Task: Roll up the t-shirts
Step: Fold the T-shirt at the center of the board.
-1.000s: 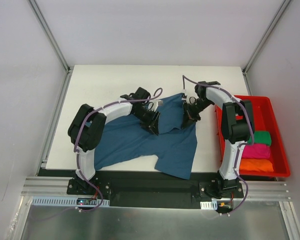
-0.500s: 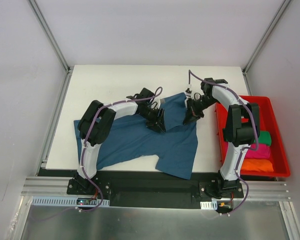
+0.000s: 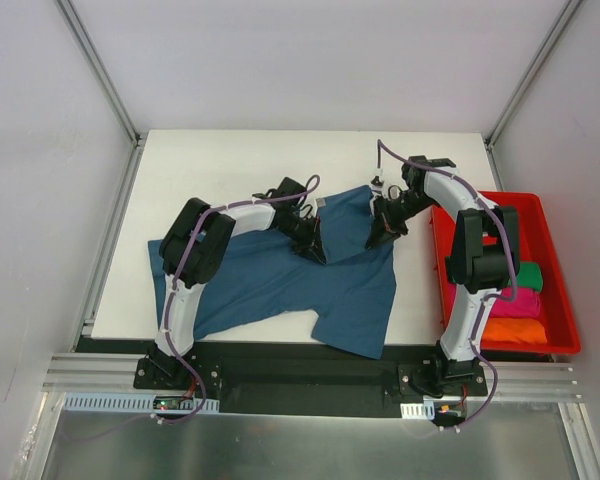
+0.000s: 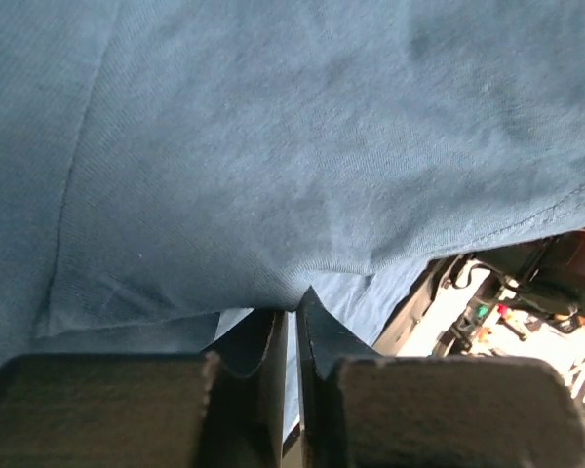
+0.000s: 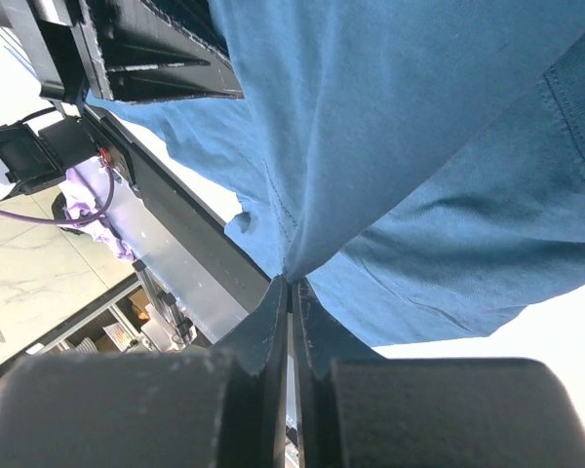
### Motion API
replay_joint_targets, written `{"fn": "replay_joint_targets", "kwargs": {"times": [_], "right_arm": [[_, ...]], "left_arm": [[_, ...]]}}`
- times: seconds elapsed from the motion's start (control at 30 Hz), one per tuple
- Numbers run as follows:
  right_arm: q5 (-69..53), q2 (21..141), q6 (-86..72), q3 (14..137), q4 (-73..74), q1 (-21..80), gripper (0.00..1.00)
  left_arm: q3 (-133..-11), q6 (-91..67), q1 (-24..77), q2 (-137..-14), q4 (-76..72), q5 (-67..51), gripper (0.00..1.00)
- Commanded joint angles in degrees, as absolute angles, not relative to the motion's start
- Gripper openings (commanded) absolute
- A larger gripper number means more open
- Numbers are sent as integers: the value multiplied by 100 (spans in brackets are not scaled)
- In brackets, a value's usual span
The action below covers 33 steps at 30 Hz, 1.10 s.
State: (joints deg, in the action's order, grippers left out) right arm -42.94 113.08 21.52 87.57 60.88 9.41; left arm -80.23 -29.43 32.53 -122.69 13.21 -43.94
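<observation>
A dark teal-blue t-shirt (image 3: 270, 275) lies spread on the white table (image 3: 220, 170), the edge of a folded-over flap held between my two grippers. My left gripper (image 3: 315, 242) is shut on a pinch of that cloth at the flap's near edge; the left wrist view shows the t-shirt (image 4: 302, 146) bunched at the left gripper (image 4: 294, 297). My right gripper (image 3: 378, 232) is shut on the cloth a hand's width to the right, and the right wrist view shows a fold of the t-shirt (image 5: 400, 127) caught in the right gripper (image 5: 290, 283). Green (image 3: 525, 275), magenta (image 3: 515, 300) and orange (image 3: 510, 330) t-shirts lie rolled in the tray.
A red plastic tray (image 3: 555, 235) stands at the table's right edge, close beside the right arm. Metal frame posts (image 3: 100, 70) rise at the back corners. A black rail (image 3: 300, 375) runs along the near edge by the arm bases.
My left gripper moved slightly right over the middle of the shirt and has shut on the cloth. My right gripper rose slightly, still shut on the shirt.
</observation>
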Motion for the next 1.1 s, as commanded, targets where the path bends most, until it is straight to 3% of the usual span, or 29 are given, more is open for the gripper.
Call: {"fn": "replay_joint_targets", "kwargs": {"times": [0.0,0.5,0.87,0.9,0.93,1.0,1.07], "right_arm": [[-4360,11118,2180,8886,6222,940,1],[-4228,10512,1310,8183,6170,1143,1],[-4052,10512,1318,7778,6170,1266,1],[-4026,10529,1388,7804,6161,1274,1],[-3947,10547,1450,7848,6170,1274,4],[-3780,10678,1616,8137,6205,1266,10],[-3630,10819,1845,8480,6310,1170,24]], "left_arm": [[-8051,-2883,3120,-11998,1266,-4508,0],[-8815,-1231,2918,-11382,3716,-4342,0],[-8578,-862,2909,-11355,4140,-4306,0],[-8604,-827,2909,-11373,4148,-4333,9],[-8631,-835,2909,-11373,4148,-4298,28],[-8762,-748,2892,-11382,4148,-4359,34],[-8841,-712,2778,-11356,4201,-4421,38]]}}
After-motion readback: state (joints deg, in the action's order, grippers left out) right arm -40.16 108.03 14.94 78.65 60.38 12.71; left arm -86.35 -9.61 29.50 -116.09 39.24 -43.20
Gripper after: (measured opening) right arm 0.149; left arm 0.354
